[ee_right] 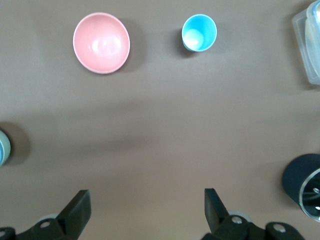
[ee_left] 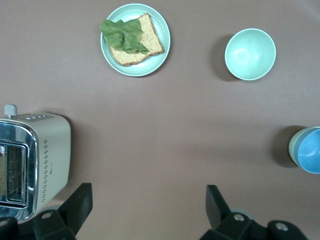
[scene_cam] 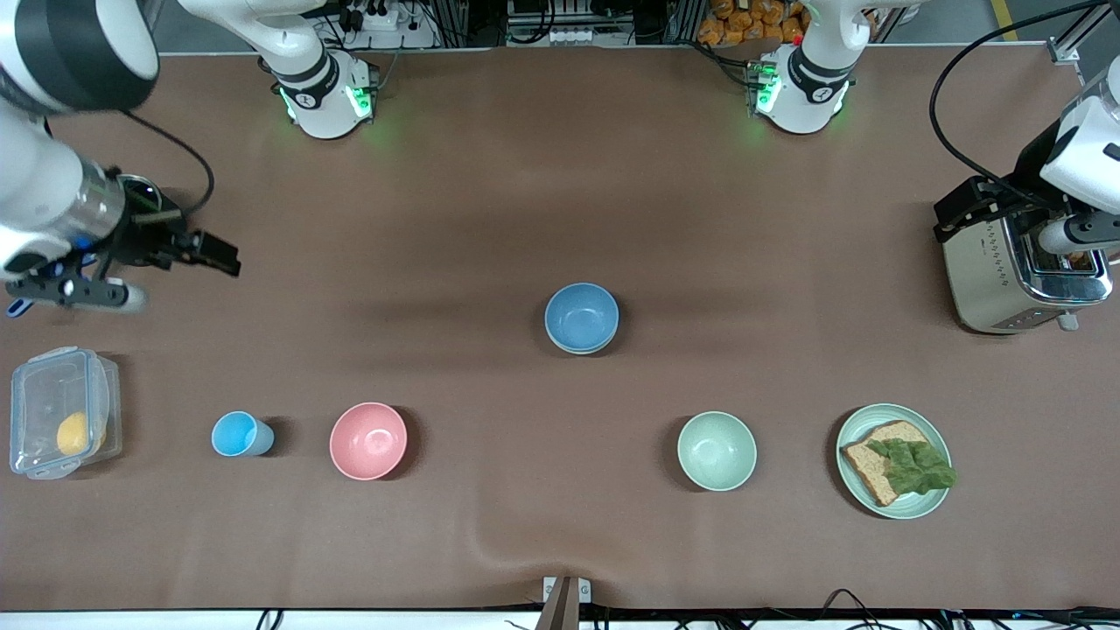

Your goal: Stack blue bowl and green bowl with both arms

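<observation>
The blue bowl (scene_cam: 581, 315) sits nested in the sage green bowl at the middle of the table. Only the green bowl's outer wall (ee_left: 294, 146) shows, under the blue bowl's rim (ee_left: 311, 150) in the left wrist view. My left gripper (scene_cam: 1081, 236) (ee_left: 148, 200) is open and empty, up over the toaster at the left arm's end. My right gripper (scene_cam: 79, 295) (ee_right: 147, 202) is open and empty, up over the right arm's end, above the clear container. Both grippers are well away from the stacked bowls.
A pale mint bowl (scene_cam: 717, 451) and a mint plate (scene_cam: 875, 414) holding bread and lettuce lie nearer the camera. A pink bowl (scene_cam: 368, 440), a light-blue cup (scene_cam: 236, 434) and a clear lidded container (scene_cam: 57, 422) stand toward the right arm's end. A toaster (scene_cam: 1006, 271) stands at the left arm's end.
</observation>
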Tool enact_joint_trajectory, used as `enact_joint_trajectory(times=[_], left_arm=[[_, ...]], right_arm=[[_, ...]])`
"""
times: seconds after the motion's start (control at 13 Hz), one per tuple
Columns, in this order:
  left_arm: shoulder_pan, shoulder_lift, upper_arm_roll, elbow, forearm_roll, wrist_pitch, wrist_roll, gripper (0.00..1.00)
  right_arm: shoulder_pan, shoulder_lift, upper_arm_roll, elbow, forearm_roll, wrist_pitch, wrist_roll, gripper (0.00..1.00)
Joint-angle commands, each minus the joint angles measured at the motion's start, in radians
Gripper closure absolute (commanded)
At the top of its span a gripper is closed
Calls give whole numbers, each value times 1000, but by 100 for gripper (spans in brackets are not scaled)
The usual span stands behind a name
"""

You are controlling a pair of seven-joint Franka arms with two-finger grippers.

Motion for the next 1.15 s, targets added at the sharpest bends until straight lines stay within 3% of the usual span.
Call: enact_joint_trajectory(times=[0.0,0.46,1.08], left_arm=[[-8,0,5,15,-20,-34,21,0],[-38,-2,-6,16,21,-68,23,0],[-31,0,3,24,14,-68,28,0]], right_arm=[[-45,-80,23,-39,-24,-44,-91,0],[-101,-83,46,-29,-21,-52,-104,0],[-90,-75,34,9,-31,-50,-121,0]])
